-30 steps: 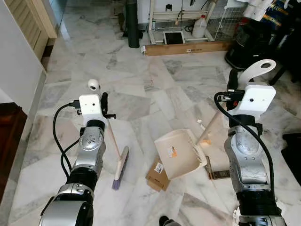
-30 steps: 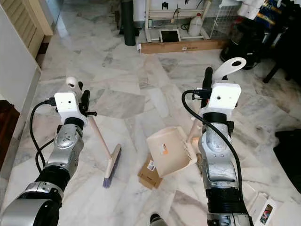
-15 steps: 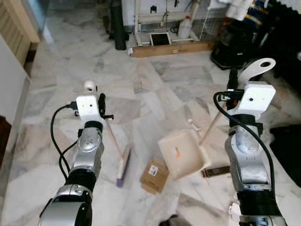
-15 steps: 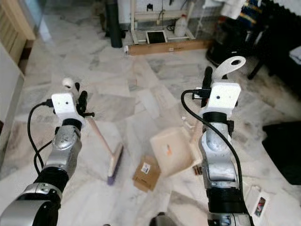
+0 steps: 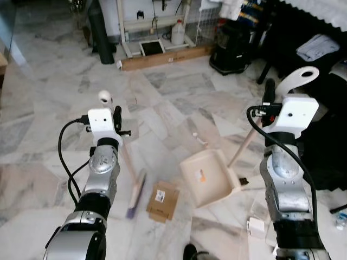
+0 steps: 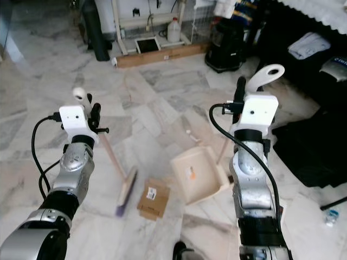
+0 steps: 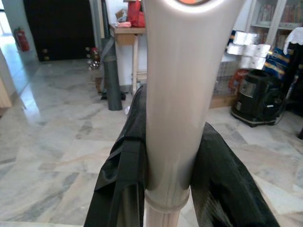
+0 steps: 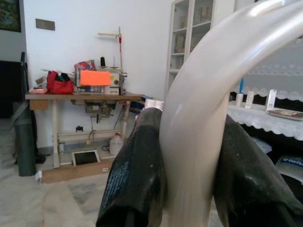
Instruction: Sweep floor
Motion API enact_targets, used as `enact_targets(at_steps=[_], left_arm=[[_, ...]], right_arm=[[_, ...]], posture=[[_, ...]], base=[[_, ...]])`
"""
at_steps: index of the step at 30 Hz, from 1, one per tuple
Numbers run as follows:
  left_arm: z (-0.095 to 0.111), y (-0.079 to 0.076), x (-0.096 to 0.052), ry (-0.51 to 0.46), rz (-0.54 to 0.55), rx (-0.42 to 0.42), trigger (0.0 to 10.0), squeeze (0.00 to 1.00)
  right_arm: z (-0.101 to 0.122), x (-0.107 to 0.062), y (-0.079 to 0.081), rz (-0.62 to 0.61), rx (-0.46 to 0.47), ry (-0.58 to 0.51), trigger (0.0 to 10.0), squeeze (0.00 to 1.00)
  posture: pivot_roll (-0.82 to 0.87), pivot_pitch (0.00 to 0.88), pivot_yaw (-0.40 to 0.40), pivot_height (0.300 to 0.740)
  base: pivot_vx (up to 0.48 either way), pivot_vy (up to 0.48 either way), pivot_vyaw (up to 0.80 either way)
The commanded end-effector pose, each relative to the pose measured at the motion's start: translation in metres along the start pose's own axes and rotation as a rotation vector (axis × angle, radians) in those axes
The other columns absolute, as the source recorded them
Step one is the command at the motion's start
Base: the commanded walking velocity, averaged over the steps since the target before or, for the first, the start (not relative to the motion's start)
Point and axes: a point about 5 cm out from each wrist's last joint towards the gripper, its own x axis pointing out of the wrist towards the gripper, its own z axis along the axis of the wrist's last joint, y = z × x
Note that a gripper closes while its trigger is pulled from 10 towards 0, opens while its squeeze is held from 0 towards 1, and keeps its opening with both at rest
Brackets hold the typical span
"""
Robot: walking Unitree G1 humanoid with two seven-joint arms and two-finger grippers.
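Camera has swung right since a second ago: the wall and louvred door on the left have dropped out, and dark furniture on the far right has come in. Both arms hold the same pose relative to the body.

Left gripper [image 7: 163, 156] is closed on the broom [image 5: 132, 183] handle, both black fingers [image 7: 124, 175] pressed against the pale shaft. Broom slants down to the floor, its purple-bristled head near the left arm, just left of the cardboard box [image 5: 161, 200].

Right gripper [image 8: 191, 165] is clamped on the dustpan [image 5: 208, 177] handle, whose looped top sticks up above the wrist. Pan body sits tilted on the marble floor [image 5: 49, 157], mouth facing left toward the box, close to it but apart. Earlier the box lay partly under the pan's near edge; now there is a gap.

Open room: wide bare marble to the left and far-left. Far edge is blocked by a long cardboard carton [image 5: 165, 55] on the floor, a white table frame with a jug [image 5: 177, 32] under it, and a dark rolled mat [image 5: 101, 33] standing upright. Right side is tight: a black vacuum-like unit [image 5: 232, 40] and dark cloth-covered furniture. A small white box [image 5: 255, 226] lies by the right arm.

Box carries a white label and the pan an orange sticker; neither is readable.
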Motion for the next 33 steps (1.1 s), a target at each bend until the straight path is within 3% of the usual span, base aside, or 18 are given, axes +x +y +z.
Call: enact_targets(at_steps=[1, 17, 24, 33], left_arm=[[0.009, 0.001, 0.004, -0.047, 0.002, -0.001, 10.0, 0.0], [0.005, 0.003, 0.001, -0.031, 0.001, 0.009, 10.0, 0.0], [0.004, 0.004, 0.0, -0.028, 0.004, 0.009, 10.0, 0.0], [0.006, 0.003, 0.001, -0.038, 0.0, -0.003, 10.0, 0.0]], right_arm=[[0.008, 0.002, -0.003, -0.016, 0.009, -0.046, 10.0, 0.0], [-0.033, -0.019, -0.011, -0.039, -0.009, 0.102, 10.0, 0.0], [-0.034, -0.02, -0.013, -0.049, -0.029, 0.094, 10.0, 0.0], [-0.016, -0.01, -0.019, -0.063, -0.085, 0.006, 10.0, 0.0]], posture=[[-0.07, 0.138, -0.011, 0.74], [-0.07, 0.14, -0.01, 0.74], [-0.07, 0.142, -0.008, 0.74], [-0.07, 0.145, -0.008, 0.74]], base=[[0.0, 0.0, 0.0], [0.0, 0.0, 0.0], [0.0, 0.0, 0.0], [0.0, 0.0, 0.0]])
